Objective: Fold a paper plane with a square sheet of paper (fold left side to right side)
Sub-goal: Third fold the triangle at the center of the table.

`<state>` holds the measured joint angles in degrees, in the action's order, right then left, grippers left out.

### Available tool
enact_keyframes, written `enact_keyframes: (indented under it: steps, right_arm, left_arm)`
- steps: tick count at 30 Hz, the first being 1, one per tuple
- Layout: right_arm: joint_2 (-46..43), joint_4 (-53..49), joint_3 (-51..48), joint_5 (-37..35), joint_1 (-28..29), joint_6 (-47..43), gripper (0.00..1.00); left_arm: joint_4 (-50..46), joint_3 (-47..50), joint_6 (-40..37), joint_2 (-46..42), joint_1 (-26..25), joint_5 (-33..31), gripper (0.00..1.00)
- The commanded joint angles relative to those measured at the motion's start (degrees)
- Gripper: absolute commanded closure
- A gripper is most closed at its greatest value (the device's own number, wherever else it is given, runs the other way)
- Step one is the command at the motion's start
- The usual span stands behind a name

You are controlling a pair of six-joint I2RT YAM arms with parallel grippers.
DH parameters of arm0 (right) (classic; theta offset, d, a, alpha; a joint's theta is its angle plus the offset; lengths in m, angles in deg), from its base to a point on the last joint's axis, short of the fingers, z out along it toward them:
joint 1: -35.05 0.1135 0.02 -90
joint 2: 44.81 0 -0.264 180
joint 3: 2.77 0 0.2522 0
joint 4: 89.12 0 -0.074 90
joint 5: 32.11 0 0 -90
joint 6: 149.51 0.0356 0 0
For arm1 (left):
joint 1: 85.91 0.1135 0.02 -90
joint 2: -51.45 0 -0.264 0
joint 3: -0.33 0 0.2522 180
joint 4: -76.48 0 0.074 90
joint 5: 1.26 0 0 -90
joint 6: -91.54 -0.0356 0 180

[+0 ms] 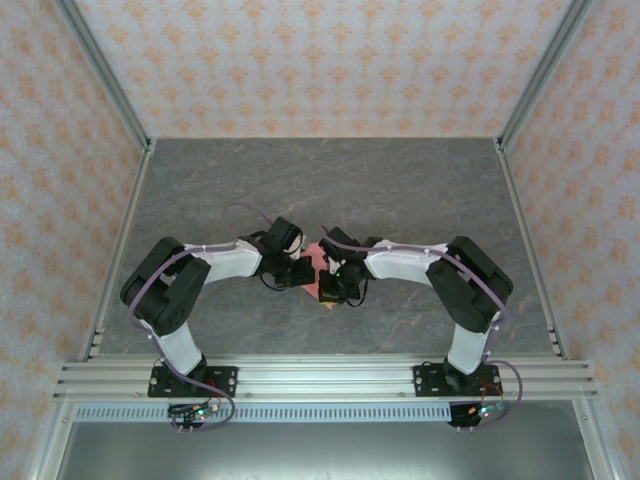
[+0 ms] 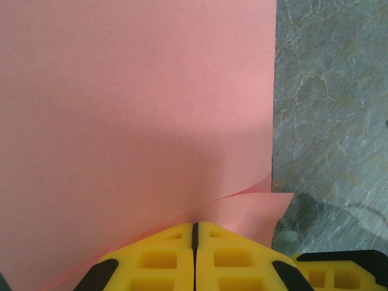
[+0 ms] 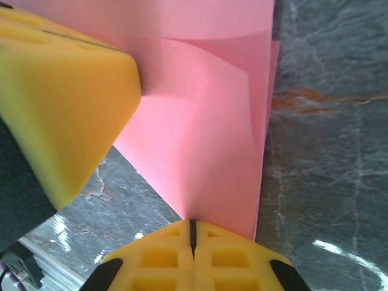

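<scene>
The square sheet of paper (image 1: 321, 283) is salmon-pink and lies between the two arms at the table's middle, mostly hidden under the grippers. In the left wrist view the sheet (image 2: 133, 109) fills most of the frame, and its near edge curls up where my left gripper (image 2: 195, 225) is shut on it. In the right wrist view the paper (image 3: 206, 139) is lifted into a doubled, bent layer, and my right gripper (image 3: 193, 223) is shut on its near corner. The left gripper's yellow fingers (image 3: 60, 103) press on the sheet at upper left of that view.
The grey marbled tabletop (image 1: 400, 190) extends behind and to both sides of the arms. Patterned walls and aluminium posts (image 1: 105, 80) enclose it. A metal rail (image 1: 320, 378) runs along the near edge under the arm bases.
</scene>
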<state>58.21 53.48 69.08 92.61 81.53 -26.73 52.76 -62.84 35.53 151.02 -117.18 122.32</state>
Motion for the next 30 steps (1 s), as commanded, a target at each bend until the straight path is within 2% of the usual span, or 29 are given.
enact_keyframes:
  steps: [1, 17, 24, 30]
  right_arm:
    - [-0.7, -4.9, -2.6, -2.8, 0.2, -0.4, 1.00]
    - [-7.7, -6.8, -10.0, -3.5, -2.2, -0.1, 1.00]
    - [-12.6, -7.6, -4.5, -3.0, -1.5, -1.8, 1.00]
    - [-7.5, -3.0, -1.0, -0.9, -0.2, -0.1, 1.00]
  left_arm:
    - [-5.2, 1.5, -1.8, 1.7, -0.3, -6.3, 0.93]
    - [-5.8, 0.8, -2.3, 2.1, 0.0, -6.7, 0.94]
    - [-6.3, -0.1, -2.4, 1.6, 0.1, -6.3, 0.94]
    - [-6.4, -0.4, -2.3, 1.4, 0.1, -6.1, 0.94]
